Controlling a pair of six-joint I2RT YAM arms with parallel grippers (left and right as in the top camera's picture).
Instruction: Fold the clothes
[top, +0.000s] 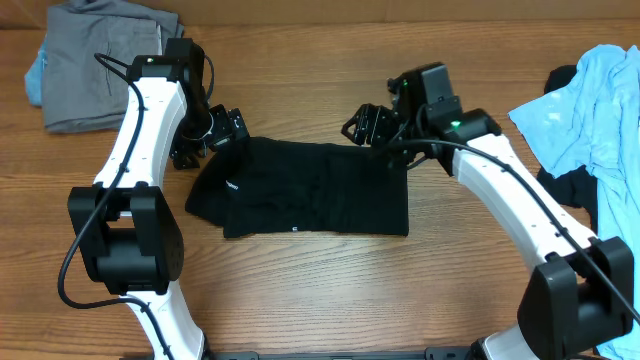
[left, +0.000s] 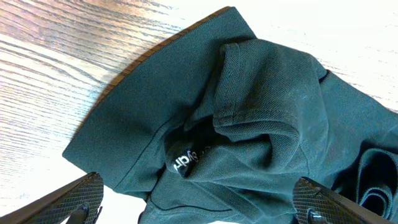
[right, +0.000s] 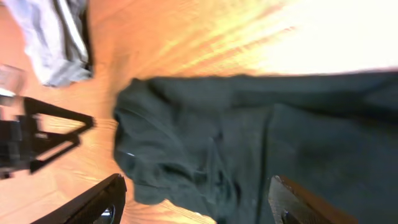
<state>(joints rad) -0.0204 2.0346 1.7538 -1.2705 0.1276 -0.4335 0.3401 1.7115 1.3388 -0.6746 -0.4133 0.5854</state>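
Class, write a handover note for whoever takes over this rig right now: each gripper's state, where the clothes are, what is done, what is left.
Left gripper: open, above the black shirt at its bunched collar end.
Right gripper: open, at the shirt's far right edge, holding nothing.
Done: shirt partly folded into a band mid-table.
Left: flatten the rumpled left end and finish the fold. The light blue garment on the right lies unfolded.
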